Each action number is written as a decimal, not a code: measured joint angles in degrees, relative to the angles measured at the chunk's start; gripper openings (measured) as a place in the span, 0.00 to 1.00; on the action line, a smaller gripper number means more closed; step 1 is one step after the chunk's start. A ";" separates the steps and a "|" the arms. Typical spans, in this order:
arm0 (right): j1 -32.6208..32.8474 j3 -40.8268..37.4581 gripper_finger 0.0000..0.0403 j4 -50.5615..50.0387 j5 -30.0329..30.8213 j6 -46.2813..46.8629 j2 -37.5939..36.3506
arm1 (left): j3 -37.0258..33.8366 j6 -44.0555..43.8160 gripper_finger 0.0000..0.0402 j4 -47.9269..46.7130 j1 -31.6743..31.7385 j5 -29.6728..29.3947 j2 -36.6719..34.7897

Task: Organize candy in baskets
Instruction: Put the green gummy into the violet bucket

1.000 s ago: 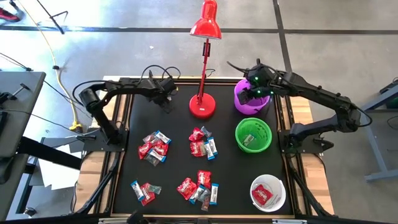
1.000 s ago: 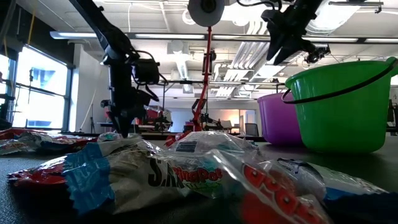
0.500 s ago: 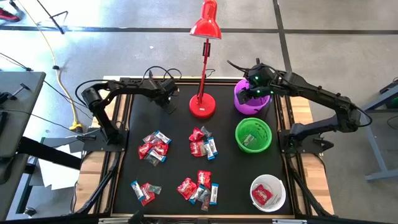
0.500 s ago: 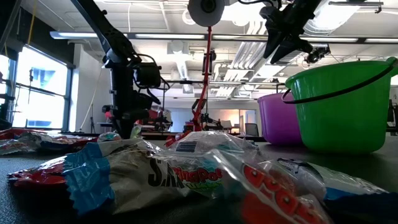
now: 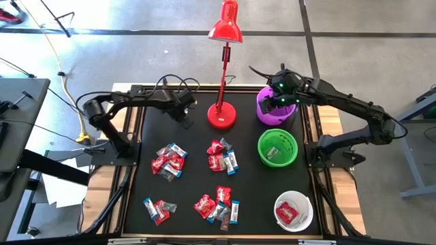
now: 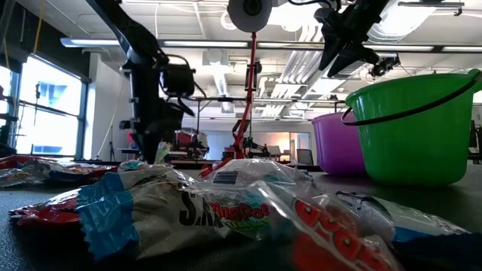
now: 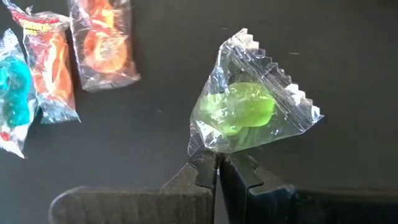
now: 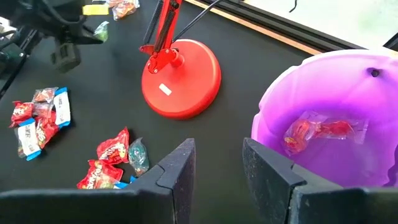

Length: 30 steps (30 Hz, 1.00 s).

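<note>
Three round plastic baskets line our right side, white (image 5: 293,211) nearest, green (image 5: 277,148), then purple (image 5: 276,107) under our right gripper (image 5: 277,95) with fingers apart, while our left gripper (image 7: 217,171) beside the red lamp base (image 5: 221,116) pinches a clear-wrapped green candy (image 7: 246,115).
</note>
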 joint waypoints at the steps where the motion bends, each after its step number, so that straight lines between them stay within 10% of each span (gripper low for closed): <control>1: -0.01 0.00 0.32 0.30 -0.02 0.02 0.00 | 0.00 -0.65 0.00 0.01 -0.69 0.71 -1.22; 18: 8.75 0.00 0.32 31.17 -5.56 4.93 0.00 | 1.84 -15.43 0.00 19.31 -12.29 3.54 -26.09; 30: 14.90 0.02 0.32 50.76 -5.09 1.86 0.00 | 4.43 -13.74 0.00 38.54 -18.31 2.86 -28.35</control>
